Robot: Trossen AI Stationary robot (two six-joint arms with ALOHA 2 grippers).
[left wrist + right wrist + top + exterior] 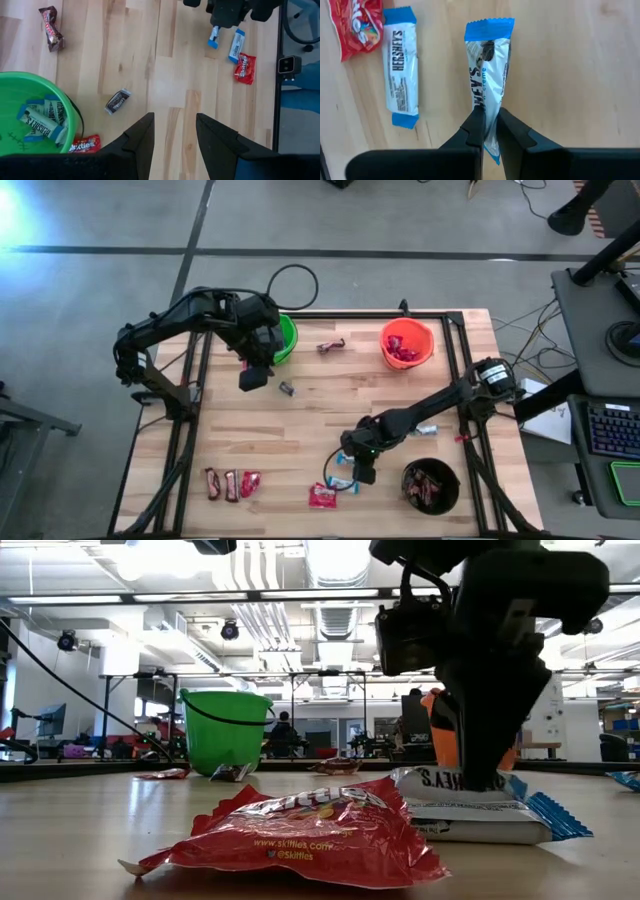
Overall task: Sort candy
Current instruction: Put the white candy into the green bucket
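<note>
R gripper point(490, 122) sat low over the near-centre of the table point(300, 425), fingers pinched narrow on a light-blue-and-white Hershey's cookies-n-creme bar point(489, 75), gripping it at one end w/ the rest of the bar sticking out ahead over the wood. High view put that gripper point(362, 472) just left of the black bucket point(431, 486), which held dark brown candy. A second Hershey's bar point(400, 72) lay flat just beside the held one, and a red Skittles packet point(357, 25) lay next to that; low view showed the Skittles packet point(300, 835) in front, w/ the blue-white bar point(480, 810) under the dark gripper.

L gripper point(172, 135) hovered w/ fingers apart, holding nothing, beside the green bucket point(288, 338) at the table's far left. Green bucket point(15, 90) had Hershey's bars inside; another red Skittles packet point(84, 146) lay on the wood against its wall. A small dark brown bar point(117, 101) lay near it, a twisted brown wrapper point(51, 35) farther off.

Orange bucket point(407, 344) at far right held red packets. Three candies point(231, 483), dark and red, lay at the near left edge.
</note>
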